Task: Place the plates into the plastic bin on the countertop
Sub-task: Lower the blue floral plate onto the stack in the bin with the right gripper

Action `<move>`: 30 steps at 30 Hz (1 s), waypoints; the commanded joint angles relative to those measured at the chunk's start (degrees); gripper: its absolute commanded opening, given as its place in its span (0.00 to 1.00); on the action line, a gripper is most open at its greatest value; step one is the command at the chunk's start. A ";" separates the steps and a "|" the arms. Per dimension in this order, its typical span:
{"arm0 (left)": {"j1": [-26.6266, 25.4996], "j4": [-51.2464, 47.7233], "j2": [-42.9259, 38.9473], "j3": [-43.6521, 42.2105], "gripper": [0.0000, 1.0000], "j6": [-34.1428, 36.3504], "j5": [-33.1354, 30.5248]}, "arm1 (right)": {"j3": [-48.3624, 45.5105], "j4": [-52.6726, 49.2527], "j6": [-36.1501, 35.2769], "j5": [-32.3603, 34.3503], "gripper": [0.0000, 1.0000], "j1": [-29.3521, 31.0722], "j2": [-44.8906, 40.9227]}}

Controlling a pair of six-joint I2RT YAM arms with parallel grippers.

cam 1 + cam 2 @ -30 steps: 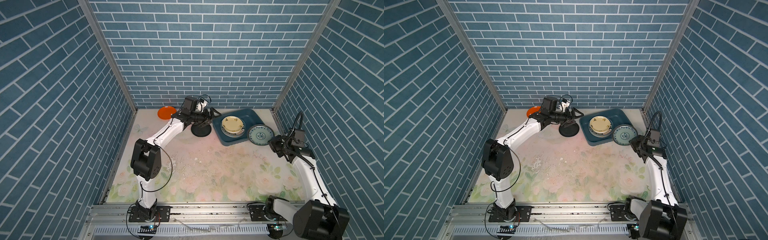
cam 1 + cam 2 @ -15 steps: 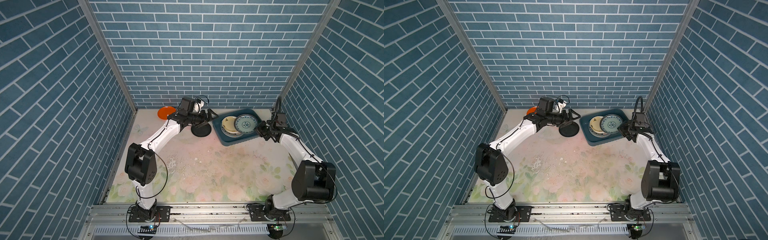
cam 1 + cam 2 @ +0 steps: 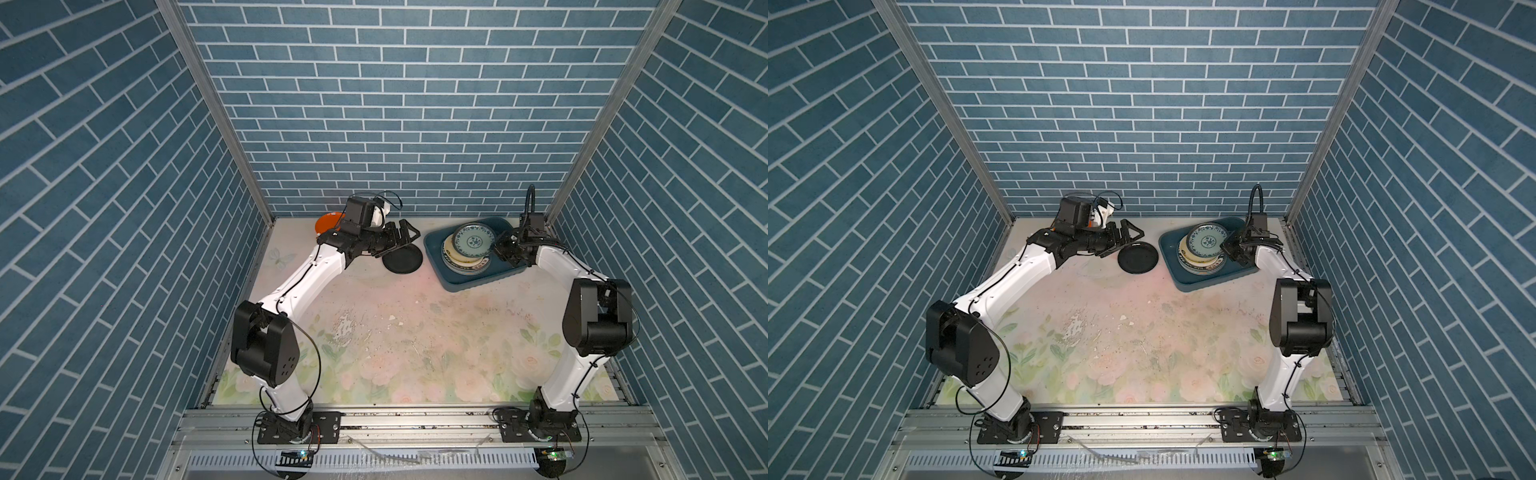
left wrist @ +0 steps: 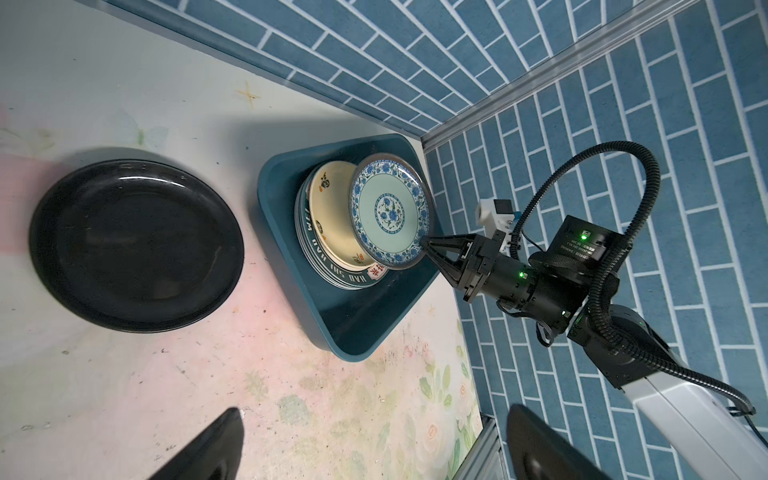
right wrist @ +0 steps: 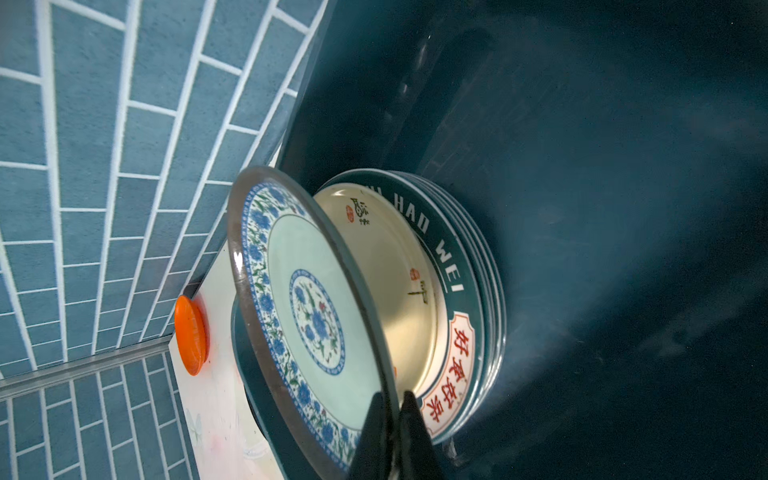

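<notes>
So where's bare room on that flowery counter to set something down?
Bare: the countertop, middle and front, from the black plate and plastic bin to the metal rail. Crowded: the back strip, with orange plate, left gripper, and the right gripper holding a patterned plate over the bin's stack.

We see open tabletop (image 3: 415, 332) across the middle and front. At the back, the black plate (image 3: 402, 259) lies just beside the plastic bin (image 3: 478, 283); a plate stack (image 3: 459, 267) fills the bin's left half, and the right hand (image 3: 496, 246) pinches a tilted patterned plate (image 3: 473, 241) over it.
</notes>
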 commanded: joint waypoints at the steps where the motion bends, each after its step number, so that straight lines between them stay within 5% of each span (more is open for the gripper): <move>1: 1.02 -0.89 -2.06 -1.32 1.00 1.14 -1.66 | 2.31 1.12 0.22 -1.60 0.07 0.58 1.70; 21: 1.58 -0.10 -2.94 -2.90 1.00 0.67 -2.54 | 6.79 -0.95 0.44 -2.29 0.09 1.73 9.42; 30: 1.67 -0.14 -2.65 -3.19 1.00 0.49 -2.92 | 5.37 -1.63 0.29 -1.34 0.25 1.80 7.73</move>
